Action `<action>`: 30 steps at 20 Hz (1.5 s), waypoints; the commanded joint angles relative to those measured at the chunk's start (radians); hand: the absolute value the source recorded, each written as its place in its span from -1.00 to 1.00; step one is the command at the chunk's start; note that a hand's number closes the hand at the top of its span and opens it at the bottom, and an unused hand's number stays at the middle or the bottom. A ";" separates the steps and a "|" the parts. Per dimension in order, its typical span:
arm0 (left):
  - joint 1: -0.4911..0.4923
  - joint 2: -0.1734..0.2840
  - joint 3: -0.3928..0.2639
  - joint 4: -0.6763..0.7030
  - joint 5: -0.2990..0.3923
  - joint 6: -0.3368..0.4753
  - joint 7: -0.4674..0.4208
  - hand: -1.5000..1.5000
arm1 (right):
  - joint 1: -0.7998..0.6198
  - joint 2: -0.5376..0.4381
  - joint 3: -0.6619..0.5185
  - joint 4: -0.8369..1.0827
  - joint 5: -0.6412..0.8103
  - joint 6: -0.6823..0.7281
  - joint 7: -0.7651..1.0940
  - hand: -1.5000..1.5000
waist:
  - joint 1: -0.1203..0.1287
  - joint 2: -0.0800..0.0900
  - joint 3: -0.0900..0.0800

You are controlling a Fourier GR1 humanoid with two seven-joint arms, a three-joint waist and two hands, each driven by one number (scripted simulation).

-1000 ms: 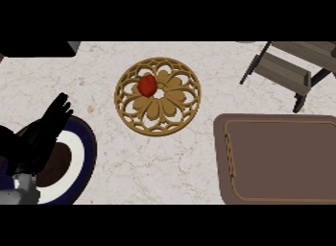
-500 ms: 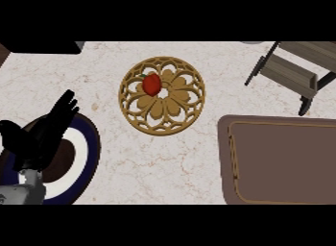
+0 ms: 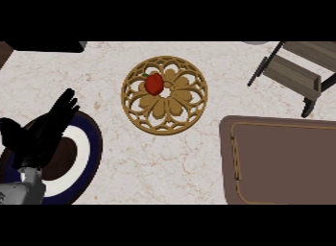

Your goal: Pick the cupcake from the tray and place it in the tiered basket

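Observation:
A small red cupcake (image 3: 154,83) sits on the upper left part of a round golden openwork tray (image 3: 179,111) in the middle of the marble counter. The tiered basket (image 3: 298,74), with grey slatted shelves on a black frame, stands at the back right and is partly cut off by the view. My left hand (image 3: 40,137) is at the lower left, open with its fingers straight and pointing up and to the right, holding nothing. It hovers over a plate, well to the left of the cupcake. My right hand does not show.
Under my left hand lies a round plate (image 3: 89,158) with a navy rim, a white ring and a brown centre. A large brown rectangular tray (image 3: 291,163) fills the lower right. A dark object (image 3: 47,45) sits at the back left edge.
My left hand has drifted slightly up and to the right over the plate, still open. The cupcake and both trays have not moved on the counter.

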 commanded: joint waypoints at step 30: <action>0.014 -0.053 0.020 0.017 -0.059 -0.014 -0.025 0.00 | -0.355 0.369 0.097 0.582 0.412 -0.385 -0.204 -1.00 | -0.012 0.002 0.002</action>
